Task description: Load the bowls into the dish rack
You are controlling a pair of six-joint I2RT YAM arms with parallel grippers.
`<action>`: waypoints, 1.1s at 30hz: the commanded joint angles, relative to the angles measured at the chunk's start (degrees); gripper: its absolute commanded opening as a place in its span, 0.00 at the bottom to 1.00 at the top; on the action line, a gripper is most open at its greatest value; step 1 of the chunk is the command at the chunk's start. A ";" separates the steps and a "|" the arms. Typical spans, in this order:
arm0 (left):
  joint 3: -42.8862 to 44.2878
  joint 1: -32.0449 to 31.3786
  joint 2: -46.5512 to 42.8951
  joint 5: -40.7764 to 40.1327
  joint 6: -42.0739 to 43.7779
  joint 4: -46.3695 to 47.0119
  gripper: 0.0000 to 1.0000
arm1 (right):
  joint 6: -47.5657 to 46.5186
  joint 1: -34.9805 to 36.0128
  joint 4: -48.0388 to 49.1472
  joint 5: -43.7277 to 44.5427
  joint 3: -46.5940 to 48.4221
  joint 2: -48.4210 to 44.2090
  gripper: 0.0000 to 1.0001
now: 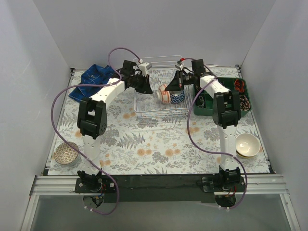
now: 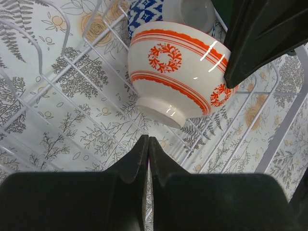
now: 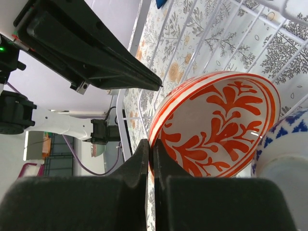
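The left fingers (image 2: 130,168) are pressed together just short of the orange-patterned bowl (image 2: 178,77). The bowl lies tilted in the dish rack (image 1: 144,111) at the far middle of the desk (image 1: 159,142), against a blue bowl (image 1: 177,98). The right fingers (image 3: 139,166), also pressed together, touch its rim.

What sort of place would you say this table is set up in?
Probably a robot test cell in a lab, not a kitchen: plain white panels box it in, an aluminium rail edges the near side, and the dish rack sits on a flowered cloth.

Dish rack (image 1: 159,111) middle blocked — red bowl (image 1: 163,94), blue bowl (image 1: 177,98); near strip free.
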 commanded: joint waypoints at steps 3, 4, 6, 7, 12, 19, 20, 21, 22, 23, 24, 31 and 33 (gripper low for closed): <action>2.34 -1.45 1.42 2.74 -0.32 0.85 0.00 | 1.47 -0.25 3.22 -2.00 3.72 1.45 0.01; 2.69 -1.54 1.86 2.74 -0.50 1.11 0.00 | 1.47 -0.25 3.22 -1.74 3.81 1.62 0.01; 3.83 -1.63 2.65 2.57 -0.76 1.29 0.00 | 1.38 -0.16 3.22 -1.56 3.81 1.62 0.01; 4.35 -1.81 3.52 2.57 -0.94 1.37 0.00 | 1.38 -0.16 3.22 -1.56 3.72 1.71 0.01; 6.11 -2.33 5.29 2.65 -1.91 2.25 0.00 | 0.95 -0.16 3.05 -0.16 3.72 1.89 0.01; 7.52 -2.33 7.14 3.79 -2.43 3.39 0.00 | -6.96 -0.43 -6.70 9.15 6.35 0.13 0.45; 7.61 -2.42 7.57 3.97 -2.52 3.66 0.00 | -8.97 -0.69 -8.97 10.21 6.88 -0.04 0.48; 7.70 -2.42 7.84 4.06 -2.87 4.18 0.00 | -9.94 -0.86 -10.13 13.00 7.84 -0.74 0.50; 8.05 -2.42 8.01 4.23 -3.14 4.45 0.00 | -10.65 -0.95 -11.10 14.68 8.29 -1.10 0.56; 8.40 -2.42 8.28 4.67 -3.40 4.71 0.00 | -11.61 -1.30 -12.06 16.18 8.73 -1.53 0.58; 8.66 -2.34 8.80 4.85 -4.01 5.15 0.00 | -12.67 -1.39 -14.07 19.50 9.17 -2.67 0.63; 10.42 -3.04 9.68 5.91 -5.86 7.00 0.00 | -20.84 -2.36 -19.72 35.79 10.14 -9.62 0.85; 10.34 -3.30 9.86 6.26 -6.12 7.44 0.00 | -21.64 -2.54 -19.81 36.32 9.79 -11.02 0.85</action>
